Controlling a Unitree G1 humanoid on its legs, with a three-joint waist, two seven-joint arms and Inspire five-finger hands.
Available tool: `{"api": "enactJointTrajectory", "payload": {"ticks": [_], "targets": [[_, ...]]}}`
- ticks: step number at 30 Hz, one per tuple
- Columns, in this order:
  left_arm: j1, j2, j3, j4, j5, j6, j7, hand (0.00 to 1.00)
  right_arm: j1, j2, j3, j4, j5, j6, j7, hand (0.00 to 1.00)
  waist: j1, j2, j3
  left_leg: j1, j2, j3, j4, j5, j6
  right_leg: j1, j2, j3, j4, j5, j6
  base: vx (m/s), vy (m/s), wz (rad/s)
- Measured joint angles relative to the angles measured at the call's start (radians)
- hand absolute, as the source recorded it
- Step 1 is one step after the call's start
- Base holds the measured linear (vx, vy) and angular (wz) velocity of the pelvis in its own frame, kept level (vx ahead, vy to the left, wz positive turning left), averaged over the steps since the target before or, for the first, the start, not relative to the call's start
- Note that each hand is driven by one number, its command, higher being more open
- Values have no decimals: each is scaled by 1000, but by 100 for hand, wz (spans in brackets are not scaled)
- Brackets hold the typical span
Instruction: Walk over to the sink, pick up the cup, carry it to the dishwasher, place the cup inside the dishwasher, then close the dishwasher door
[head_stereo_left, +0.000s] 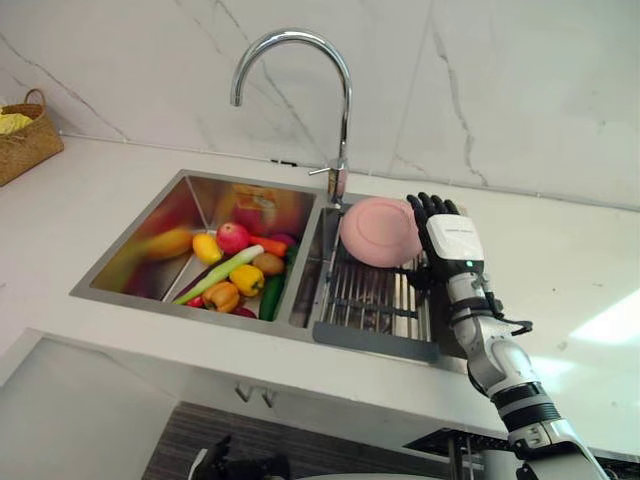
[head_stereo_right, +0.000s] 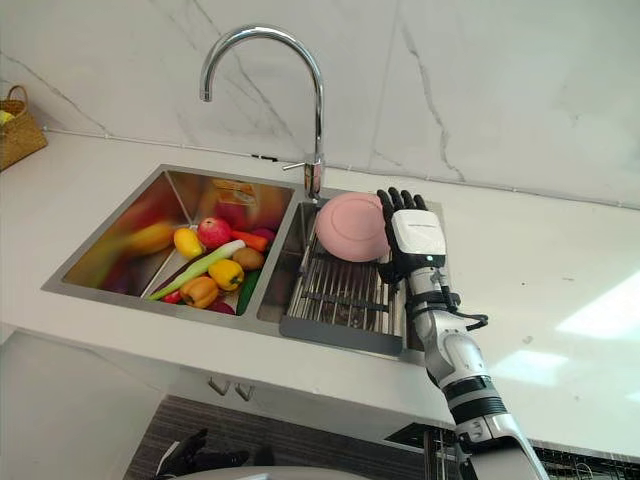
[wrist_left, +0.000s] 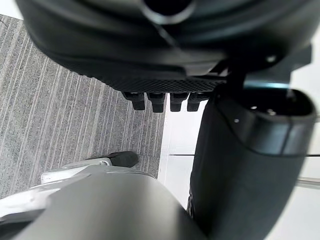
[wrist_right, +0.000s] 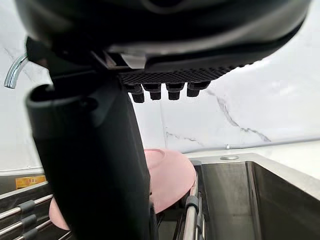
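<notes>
Hovering over the right basin of the stainless double sink (head_stereo_left: 190, 304), the right hand (head_stereo_left: 452, 244) is held upright with its fingers (head_stereo_left: 430, 212) straight and released, gripping nothing. The pink round cup (head_stereo_left: 378, 231) lies tipped on the dark-barred draining rack (head_stereo_left: 368, 297) in that basin, just below the curved chrome tap (head_stereo_left: 290, 35). Key relation: the cup lies just to the left of the fingers, on the palm side, so close that contact can't be ruled out. The right hand is by far the nearer. The left hand (wrist_left: 150, 65) hangs low over grey striped floor, fingers relaxed, empty. Only one round pink face of the cup shows toward the head camera, so its long axis seems to lean up and forward, not along the rack bars. Whether that face is mouth or base is unclear. In the right wrist view the thick dark thumb (wrist_right: 90, 165) blocks much of the cup, and its far rim and underside stay hidden. Judgement: closing will need the thumb to get round the near edge. Mixed fruit and vegetables (head_stereo_left: 235, 265) fill the left basin, and a woven basket (head_stereo_left: 25, 140) is cut off at the counter's far left.
</notes>
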Motion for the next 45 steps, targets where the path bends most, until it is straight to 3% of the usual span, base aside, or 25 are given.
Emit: {"api": "enactJointTrajectory", "payload": {"ticks": [16,32,33,40,45], "targets": [[-9,-8,21,-17,-1,-4,-18,100,-77,26,55,147,-12,22,-45,100,21,1,30,-4,-25,-34,0,2,10,18,-21,-40,1,-4,13,5,6,8],[-10,-10,20,-32,-20,1,-31,100,-131,32,100,255,-117,69,-165,100,41,3,46,-2,-30,-41,0,2,10,25,-24,-50,1,-7,16,0,0,0],[-11,-10,20,-32,-20,1,-31,100,-139,32,108,268,-119,70,-176,0,41,3,47,-2,-31,-41,0,2,10,25,-25,-50,1,-7,16,0,0,0],[-11,-10,19,-35,-20,1,-35,100,-171,32,109,337,-158,84,-249,0,46,4,51,0,-33,-41,0,3,11,26,-28,-51,3,-7,17,0,0,0],[-11,-10,19,-35,-20,1,-35,100,-208,29,108,347,-179,125,-385,0,45,4,52,3,-35,-40,0,3,11,29,-30,-51,3,-6,18,0,0,0]]}}
